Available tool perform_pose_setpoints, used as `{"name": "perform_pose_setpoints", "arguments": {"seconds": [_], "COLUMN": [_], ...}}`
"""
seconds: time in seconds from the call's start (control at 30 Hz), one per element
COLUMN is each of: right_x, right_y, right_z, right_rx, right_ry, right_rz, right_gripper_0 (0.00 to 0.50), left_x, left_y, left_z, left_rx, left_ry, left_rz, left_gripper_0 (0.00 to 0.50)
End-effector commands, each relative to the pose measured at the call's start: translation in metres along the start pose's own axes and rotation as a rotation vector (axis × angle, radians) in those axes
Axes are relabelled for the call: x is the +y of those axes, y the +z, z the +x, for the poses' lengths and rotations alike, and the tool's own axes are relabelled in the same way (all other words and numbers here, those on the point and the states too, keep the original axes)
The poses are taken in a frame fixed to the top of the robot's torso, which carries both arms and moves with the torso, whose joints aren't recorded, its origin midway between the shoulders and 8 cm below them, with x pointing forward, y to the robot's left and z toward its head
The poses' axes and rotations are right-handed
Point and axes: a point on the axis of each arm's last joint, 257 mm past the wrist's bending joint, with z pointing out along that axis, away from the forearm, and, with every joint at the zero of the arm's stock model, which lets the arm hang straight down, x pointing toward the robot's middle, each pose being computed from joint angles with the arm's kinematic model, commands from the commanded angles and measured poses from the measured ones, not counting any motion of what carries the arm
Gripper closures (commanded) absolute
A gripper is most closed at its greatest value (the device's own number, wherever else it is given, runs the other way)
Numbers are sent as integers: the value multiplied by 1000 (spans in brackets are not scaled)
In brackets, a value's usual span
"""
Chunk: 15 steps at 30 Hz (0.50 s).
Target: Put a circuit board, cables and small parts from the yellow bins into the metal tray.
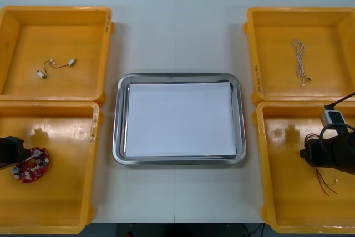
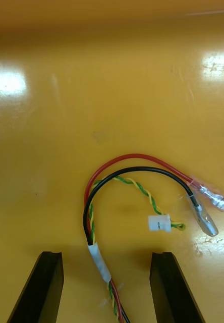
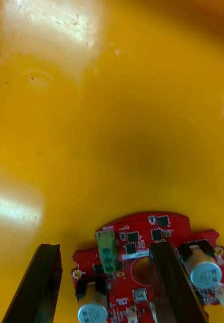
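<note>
The left end effector point(image 3: 104, 248) hangs low inside the near-left bin point(image 1: 61, 203), a yellow one on the desk point(image 1: 177, 31), and its black fingers point(image 3: 41, 285) stand wide apart, holding nothing. The round red circuit board point(image 3: 142, 265) lies flat on the bin floor right at the fingertips: much of it sits in the gap, one finger stands over its face, and a silver can-shaped part point(image 3: 205, 272) on it pokes out just beyond that finger. Whether the finger touches the board I cannot tell. Past this end effector, away from the robot, the far-left bin point(image 1: 22, 20) holds a short dark cable point(image 1: 55, 65) with a small metal part point(image 1: 71, 62) at each end.

Between the two end effectors, well apart from both, sits the metal tray point(image 1: 118, 131), white inside.

The right end effector point(image 2: 106, 255) is down in the near-right bin point(image 1: 288, 203), its fingers point(image 2: 170, 290) just as wide, gripping nothing. A cable bundle point(image 2: 98, 262) of red, black and twisted yellow-green wires, taped white, runs through the gap between them, loops ahead of the fingertips and ends in metal terminals point(image 2: 208, 224) beyond one finger. Past this end effector, the far-right bin point(image 1: 333, 18) holds a twisted white cable point(image 1: 300, 62).
</note>
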Motion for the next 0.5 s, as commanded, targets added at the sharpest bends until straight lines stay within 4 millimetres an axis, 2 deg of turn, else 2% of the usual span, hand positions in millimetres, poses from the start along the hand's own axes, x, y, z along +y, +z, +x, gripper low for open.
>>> {"name": "perform_pose_setpoints", "arguments": {"seconds": [0.03, 0.2, 0.37, 0.43, 0.47, 0.5], "right_x": [5, 5, 6, 5, 5, 5], "right_y": [-3, -4, -2, -1, 0, -1], "right_z": [-15, -22, -21, -20, -18, -19], "right_rx": [-21, -34, -33, -30, -27, -28], "right_ry": [-41, -48, -50, -51, -51, -49], "right_rz": [18, 26, 36, 41, 43, 42], "right_gripper_0": [0, 0, 0, 0, 0, 0], "left_x": [4, 3, 2, 2, 3, 1], "left_y": [10, 11, 11, 11, 11, 11], "left_z": [12, 14, 15, 14, 14, 14], "left_rx": [12, 16, 19, 16, 18, 18], "left_ry": [-69, -65, -61, -60, -58, -58], "left_rz": [-9, -9, -6, -4, -6, -3], "left_gripper_0": [0, 0, 0, 106, 322, 438]}}
